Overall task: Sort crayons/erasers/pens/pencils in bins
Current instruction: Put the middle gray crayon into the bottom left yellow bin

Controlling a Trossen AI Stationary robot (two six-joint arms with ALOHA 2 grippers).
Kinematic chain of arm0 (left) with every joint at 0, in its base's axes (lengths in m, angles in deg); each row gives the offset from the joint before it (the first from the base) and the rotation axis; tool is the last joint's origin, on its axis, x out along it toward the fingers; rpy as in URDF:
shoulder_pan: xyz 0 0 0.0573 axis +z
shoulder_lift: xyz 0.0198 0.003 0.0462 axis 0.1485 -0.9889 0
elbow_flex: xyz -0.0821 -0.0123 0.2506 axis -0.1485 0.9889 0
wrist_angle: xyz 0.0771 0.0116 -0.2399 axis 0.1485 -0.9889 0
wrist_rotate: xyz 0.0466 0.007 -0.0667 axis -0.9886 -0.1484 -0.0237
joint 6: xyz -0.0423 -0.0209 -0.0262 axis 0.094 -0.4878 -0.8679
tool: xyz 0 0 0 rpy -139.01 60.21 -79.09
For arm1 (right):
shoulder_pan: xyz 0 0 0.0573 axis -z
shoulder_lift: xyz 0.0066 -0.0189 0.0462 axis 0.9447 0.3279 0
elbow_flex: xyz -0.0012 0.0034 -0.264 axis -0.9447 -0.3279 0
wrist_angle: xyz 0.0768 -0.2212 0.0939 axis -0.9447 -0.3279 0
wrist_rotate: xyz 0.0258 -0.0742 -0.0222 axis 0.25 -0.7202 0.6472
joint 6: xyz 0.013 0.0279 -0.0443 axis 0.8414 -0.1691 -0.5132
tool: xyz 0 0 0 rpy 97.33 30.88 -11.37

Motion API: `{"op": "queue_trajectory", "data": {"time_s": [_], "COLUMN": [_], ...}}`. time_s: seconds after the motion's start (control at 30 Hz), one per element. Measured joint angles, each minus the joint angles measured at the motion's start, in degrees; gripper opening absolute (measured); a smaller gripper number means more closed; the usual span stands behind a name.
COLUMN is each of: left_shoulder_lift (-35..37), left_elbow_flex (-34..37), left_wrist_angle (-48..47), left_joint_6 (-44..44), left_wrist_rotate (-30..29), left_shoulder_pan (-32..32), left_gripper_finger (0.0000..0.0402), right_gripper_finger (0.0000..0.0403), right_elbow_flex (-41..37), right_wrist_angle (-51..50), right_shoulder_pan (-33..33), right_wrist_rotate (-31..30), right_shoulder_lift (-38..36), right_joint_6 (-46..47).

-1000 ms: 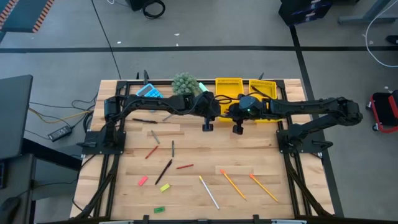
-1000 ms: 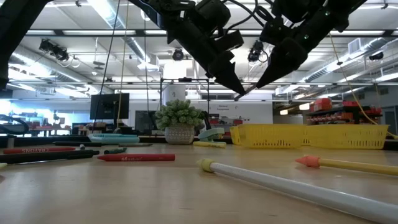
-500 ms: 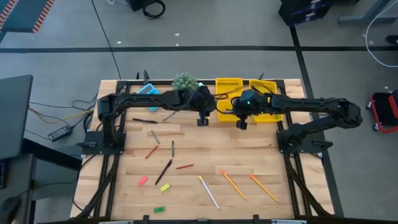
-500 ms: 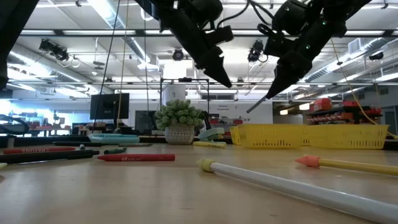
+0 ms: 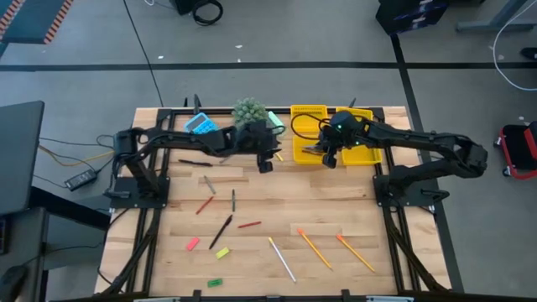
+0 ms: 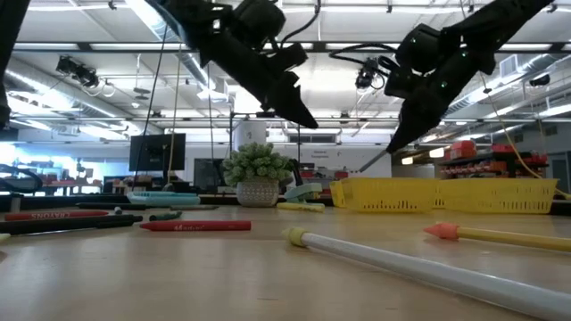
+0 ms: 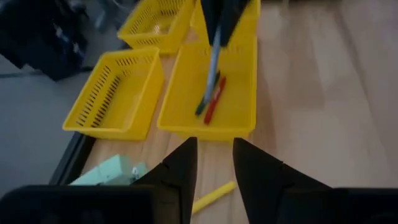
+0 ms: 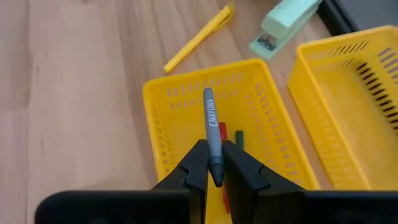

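Now the right tool (image 8: 214, 163) grips a grey crayon (image 8: 212, 127) above the yellow bin (image 8: 163, 99) that already holds crayons. Next: release. Left tool (image 7: 214, 160), part-open and empty, hangs nearby.

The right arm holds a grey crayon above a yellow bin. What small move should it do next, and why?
Probably lower a little and open. The right end effector is shut on the grey crayon, which hangs over the yellow bin that already holds a red crayon and a green one. The left end effector is away from the bin.
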Motion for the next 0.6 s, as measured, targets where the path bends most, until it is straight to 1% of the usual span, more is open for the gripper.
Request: {"op": "queue_trajectory", "data": {"time_s": [0.1,0.23,0.3,0.43,0.6], "left_shoulder_lift": [0.9,1.3,1.3,1.3,1.3], "left_elbow_flex": [6.3,13.8,16.4,18.5,18.6], "left_wrist_angle": [13.1,26.9,31.9,35.8,35.6], "left_joint_6": [-3.2,-7.4,-9.3,-11.7,-13.0], "left_wrist_rotate": [2.7,5.8,6.7,7.4,7.4], "left_shoulder_pan": [0.0,0.0,0.0,0.0,-0.8], "left_gripper_finger": [0.0110,0.0110,0.0110,0.0111,0.0108], "right_gripper_finger": [0.0043,0.0043,0.0043,0.0042,0.0042], "right_elbow_flex": [-2.2,-5.6,-6.3,-6.2,-6.3], "right_wrist_angle": [1.2,6.5,9.3,9.9,10.3], "right_shoulder_pan": [1.4,2.1,2.4,2.4,2.4], "right_wrist_rotate": [2.8,3.4,4.2,4.1,4.0], "right_shoulder_lift": [0.4,0.9,1.3,3.7,8.2], "right_joint_6": [0.2,0.8,1.1,0.8,0.0]}}
